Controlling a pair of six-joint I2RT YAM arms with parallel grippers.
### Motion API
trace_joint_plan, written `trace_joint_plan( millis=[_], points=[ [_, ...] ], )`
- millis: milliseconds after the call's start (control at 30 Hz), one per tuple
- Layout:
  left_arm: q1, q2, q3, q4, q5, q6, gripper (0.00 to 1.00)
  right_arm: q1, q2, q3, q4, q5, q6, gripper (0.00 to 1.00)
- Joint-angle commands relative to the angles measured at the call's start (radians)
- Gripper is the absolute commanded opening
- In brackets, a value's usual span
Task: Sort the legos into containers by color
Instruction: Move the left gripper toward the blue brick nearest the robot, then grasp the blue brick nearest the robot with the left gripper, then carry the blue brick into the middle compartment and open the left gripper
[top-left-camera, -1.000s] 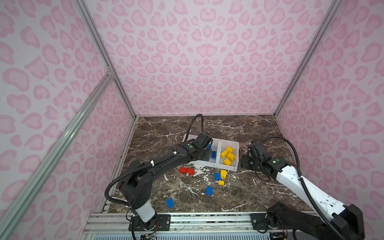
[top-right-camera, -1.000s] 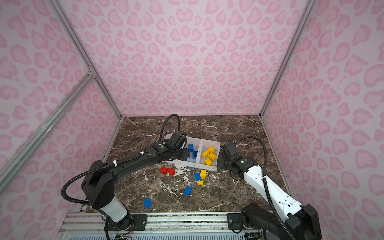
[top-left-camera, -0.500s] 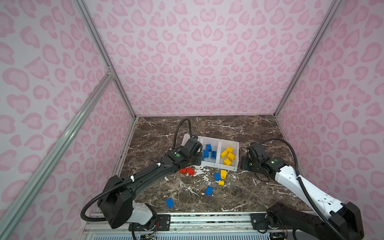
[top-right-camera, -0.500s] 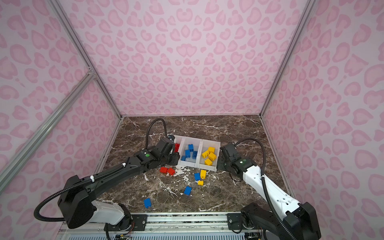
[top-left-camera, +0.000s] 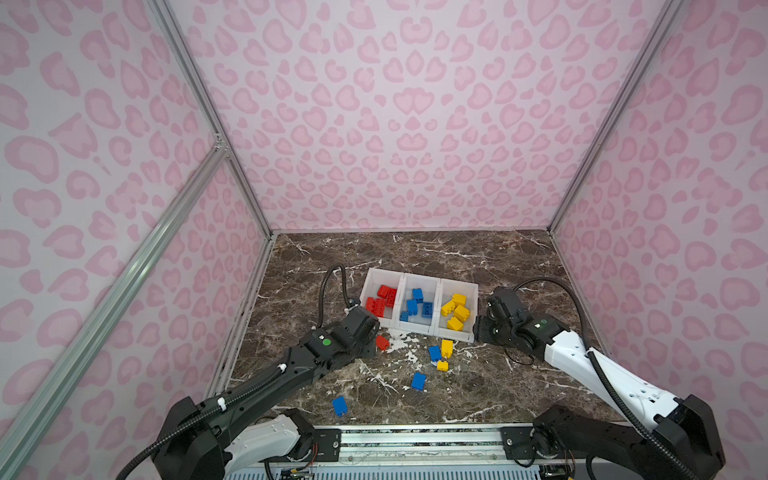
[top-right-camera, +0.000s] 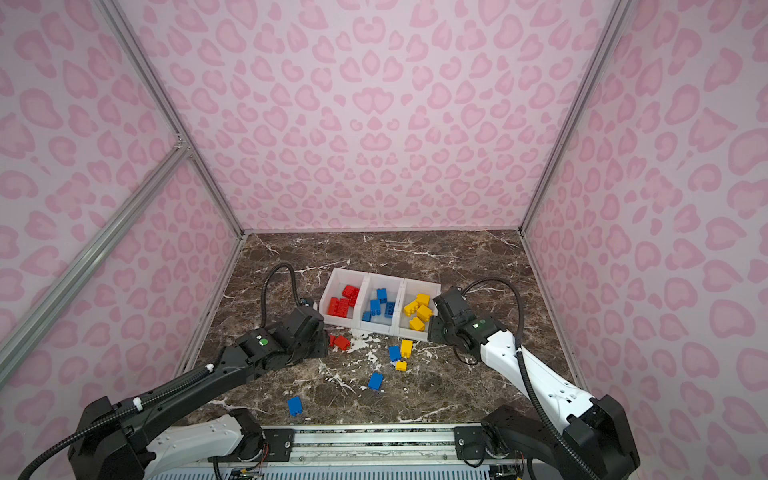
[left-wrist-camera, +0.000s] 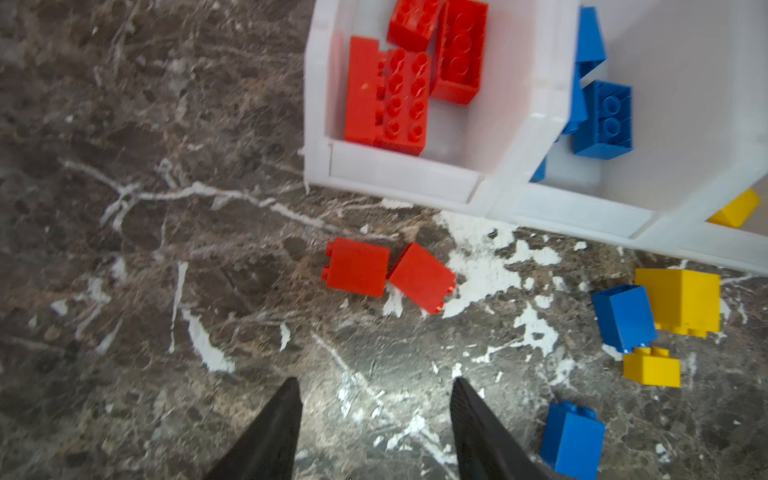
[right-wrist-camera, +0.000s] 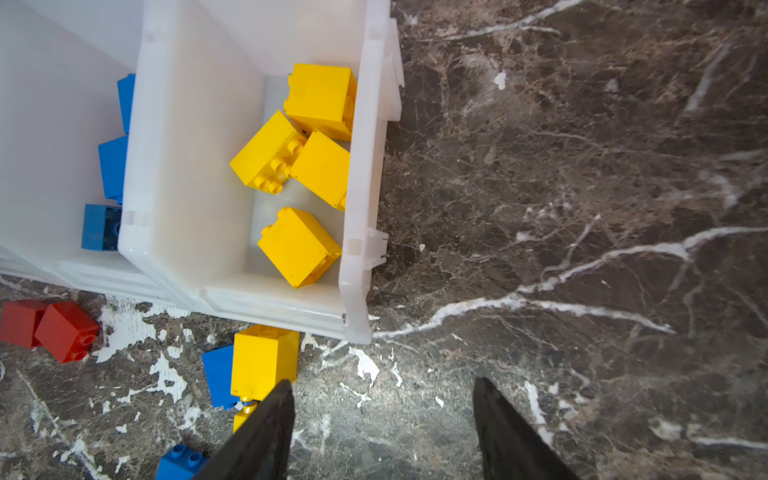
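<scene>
well, the three white containers (top-left-camera: 417, 328) stand joined in a row near the middle of the dark marbled counter (top-left-camera: 415, 253), as both top views show. the one on the left of the row holds red legos (top-left-camera: 381, 301), the middle one holds blue legos (top-left-camera: 417, 305), and the one on the right holds yellow legos (top-left-camera: 456, 311).

more pieces lie loose on the counter in front of the row. a red brick (left-wrist-camera: 357, 268) and a second red brick (left-wrist-camera: 422, 277) touch each other just off the front wall of the red container. further right, a blue brick (top-left-camera: 434, 352) leans against a taller yellow brick (top-left-camera: 446, 346), with a small yellow brick (top-left-camera: 442, 365) just beside them. a second blue brick (top-left-camera: 418, 381) lies nearer the front edge. a third blue brick (top-left-camera: 339, 406) lies well apart from the rest, closest to that edge.

the left fingers (left-wrist-camera: 278, 432) are apart with nothing between them. they hang over bare counter near the two red bricks without touching them.

the right fingers (right-wrist-camera: 266, 436) are likewise apart and empty, over the counter just off the right front corner of the yellow container. in the right wrist view one finger overlaps the edge of the taller yellow brick; whether it touches, i cannot tell.
</scene>
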Motion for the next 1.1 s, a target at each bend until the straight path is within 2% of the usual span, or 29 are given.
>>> trace_joint_plan(
  millis=[0,267,567,767,1067],
  points=[
    [-0.004,-0.063,-0.047,-0.122,-0.031,-0.143,0.61,0.006,0.007,-0.009,0.016,-0.003,0.008,0.69],
    [-0.071,-0.175,-0.155,-0.282,-0.007,-0.314,0.64,0.015,0.009,-0.041,0.065,-0.012,0.031,0.69],
    [-0.151,-0.228,-0.251,-0.326,0.067,-0.502,0.65,0.021,0.019,-0.051,0.078,-0.017,0.029,0.69],
    [-0.167,-0.257,-0.323,-0.260,0.149,-0.535,0.64,0.023,0.029,-0.057,0.092,-0.027,0.032,0.69],
    [-0.174,-0.233,-0.346,-0.204,0.169,-0.535,0.60,0.026,0.038,-0.059,0.100,-0.025,0.036,0.69]
  ],
)
